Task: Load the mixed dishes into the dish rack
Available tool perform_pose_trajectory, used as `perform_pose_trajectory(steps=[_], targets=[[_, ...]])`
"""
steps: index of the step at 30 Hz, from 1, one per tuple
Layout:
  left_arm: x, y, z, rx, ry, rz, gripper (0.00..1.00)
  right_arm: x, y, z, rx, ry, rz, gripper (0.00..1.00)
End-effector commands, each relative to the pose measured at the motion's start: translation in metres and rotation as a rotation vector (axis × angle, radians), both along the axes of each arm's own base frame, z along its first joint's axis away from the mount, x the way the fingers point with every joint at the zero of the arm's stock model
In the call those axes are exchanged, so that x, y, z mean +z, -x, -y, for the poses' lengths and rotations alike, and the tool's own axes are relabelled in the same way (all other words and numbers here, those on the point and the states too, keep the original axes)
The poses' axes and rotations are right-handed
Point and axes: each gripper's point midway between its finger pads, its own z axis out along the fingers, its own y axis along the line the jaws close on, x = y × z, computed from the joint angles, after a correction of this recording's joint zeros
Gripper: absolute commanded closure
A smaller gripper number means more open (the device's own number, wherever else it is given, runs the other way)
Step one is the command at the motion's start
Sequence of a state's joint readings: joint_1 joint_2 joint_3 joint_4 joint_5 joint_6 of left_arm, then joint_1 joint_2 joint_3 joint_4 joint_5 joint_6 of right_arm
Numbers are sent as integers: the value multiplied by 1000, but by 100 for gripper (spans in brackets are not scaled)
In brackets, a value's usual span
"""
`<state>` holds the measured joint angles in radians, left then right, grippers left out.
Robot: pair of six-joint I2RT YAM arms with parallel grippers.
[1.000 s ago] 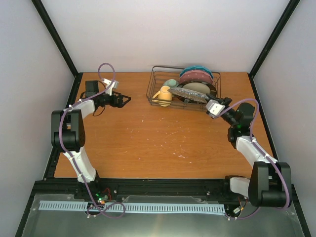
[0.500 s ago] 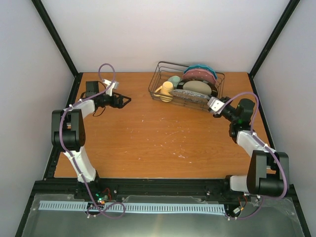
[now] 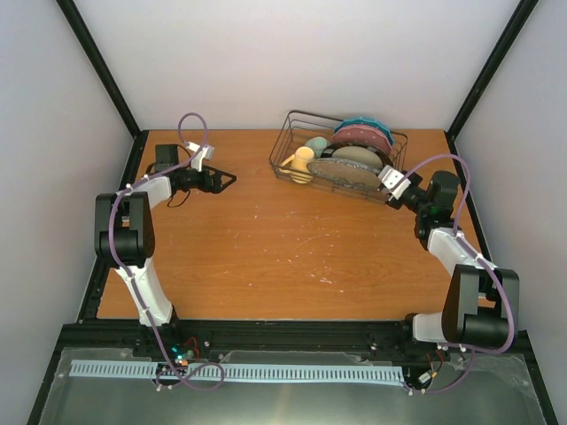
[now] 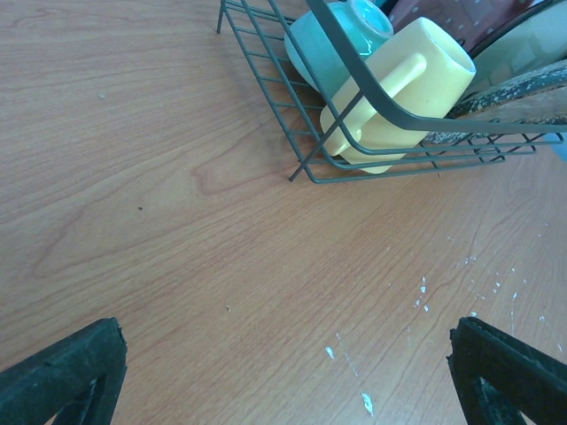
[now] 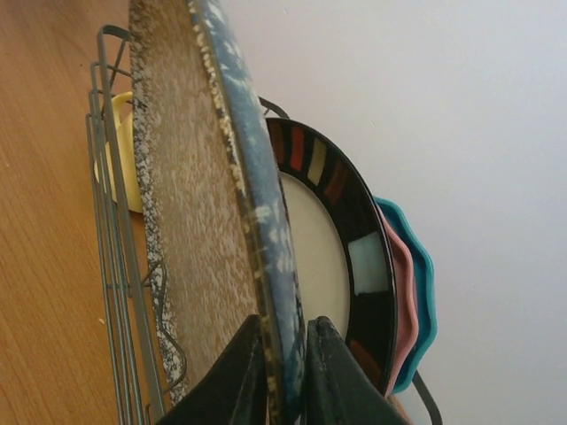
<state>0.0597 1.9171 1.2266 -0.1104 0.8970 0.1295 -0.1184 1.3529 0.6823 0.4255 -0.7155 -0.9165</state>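
From where I stand, the job looks close to finished. The dish rack [image 3: 285,135] sits at the upper right of the overhead view, and everything seems to be in it. The yellow mug [image 4: 416,84] stands upside down at the rack's left end, and the pale green bowl [image 4: 330,46] is just behind it. In the right wrist view the teal white-dotted plate [image 5: 425,274], the pink white-dotted plate [image 5: 403,274] and the dark-rimmed cream plate [image 5: 323,230] stand on edge, one behind the other.

The step in hand is the last one. The right gripper [image 5: 285,329] has its two fingers pinched on the rim of the largest grey speckled plate [image 5: 190,221]. That plate stands in front of the other plates, with its lower edge inside the wires. From above it looks tilted rather than upright. I can't tell whether it has settled between the dividers.

The left gripper [image 4: 283,381] hangs wide open over the bare table [image 3: 266,257] at the upper left, holding nothing.

I reckon the next move is to let the plate's weight rest in the rack, open the fingers off the rim, and draw back without tugging the plate out
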Motion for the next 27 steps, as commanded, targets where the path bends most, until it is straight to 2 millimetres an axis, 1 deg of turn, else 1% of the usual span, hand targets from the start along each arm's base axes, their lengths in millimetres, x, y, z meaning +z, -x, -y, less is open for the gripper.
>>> perform_pose_trajectory(steps=[1,2,4,7,9,11,14,16,22,24,25,27], targets=[[7,-5,4,-29,17,21,0,-27,-9,50,-261,-58,-142,81],[8,-5,4,-30,18,21,0,-28,-8,50,-261,-66,-148,73],[6,-4,4,-31,20,16,0,-28,-6,50,-267,-83,-153,71],[5,-4,5,-31,25,11,0,-27,-3,48,-263,-104,-147,63],[4,-3,5,-32,27,7,0,-23,0,45,-253,-119,-136,59],[4,-3,5,-31,29,9,0,-18,3,42,-239,-142,-123,52],[6,-2,6,-30,37,14,0,-9,7,38,-216,-189,-104,49],[7,-2,6,-28,41,16,0,-4,11,34,-197,-201,-98,42],[10,-2,7,-26,47,23,0,12,28,29,-186,-211,-50,38],[19,-2,8,-25,58,47,0,22,35,30,-194,-231,-5,36],[24,-2,10,-28,64,64,0,24,39,31,-205,-254,13,36],[37,-2,17,-33,70,102,0,36,48,33,-227,-308,70,35]])
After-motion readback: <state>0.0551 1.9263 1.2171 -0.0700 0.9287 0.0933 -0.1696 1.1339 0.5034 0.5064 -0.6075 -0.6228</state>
